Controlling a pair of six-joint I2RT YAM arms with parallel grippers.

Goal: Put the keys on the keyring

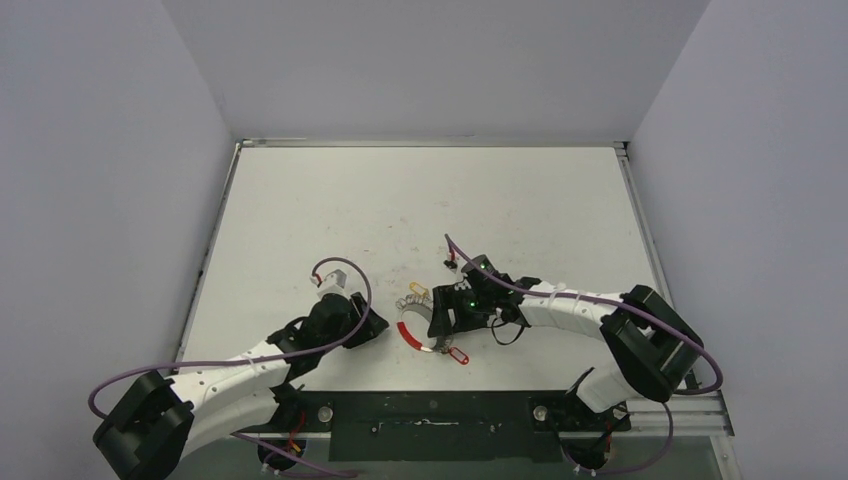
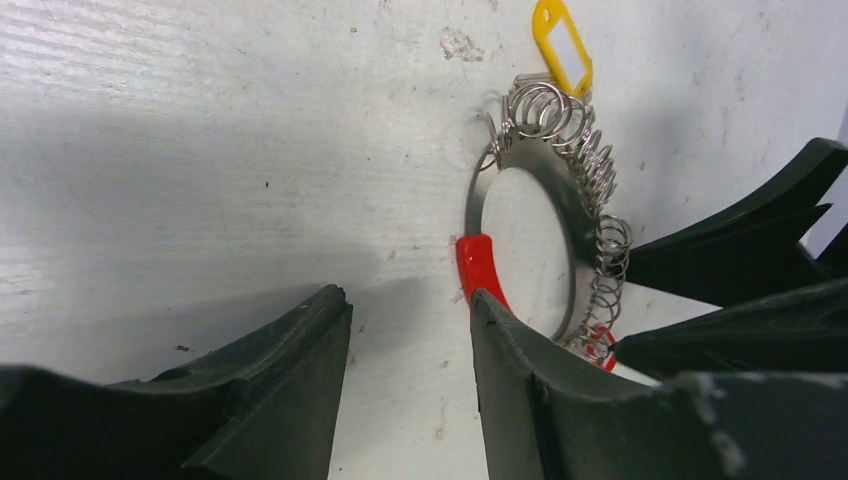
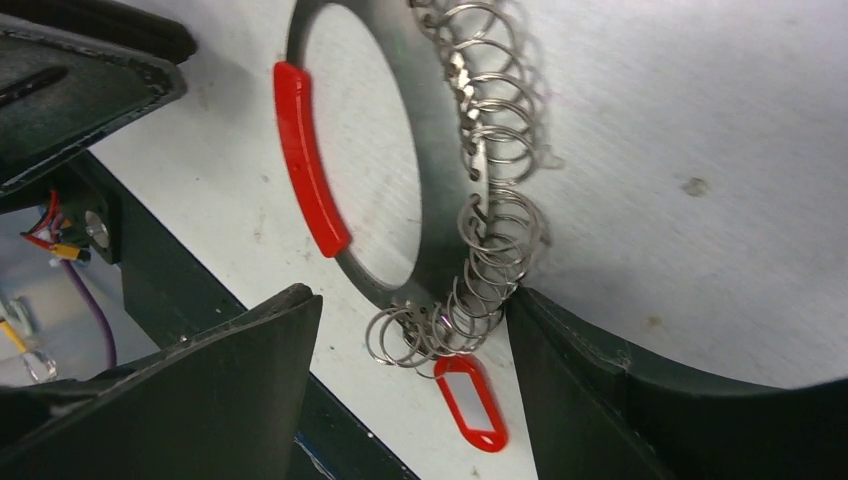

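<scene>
In my left wrist view, a finger (image 2: pixel 520 390) of the left gripper (image 2: pixel 410 320) covers the lower arc of the keyring (image 2: pixel 556 195) and the end of its red piece (image 2: pixel 478 262). My right wrist view cuts the ring's top off at the frame edge. Overhead, the right gripper (image 1: pixel 434 322) hides the ring's right side. I see no keys on the ring.

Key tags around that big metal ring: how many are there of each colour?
Yellow tag: 1
Red tag: 1
Total: 2 tags in plain view.
The red sleeve on the keyring is not a tag, and a small dark item farther back is too small to tell.
</scene>
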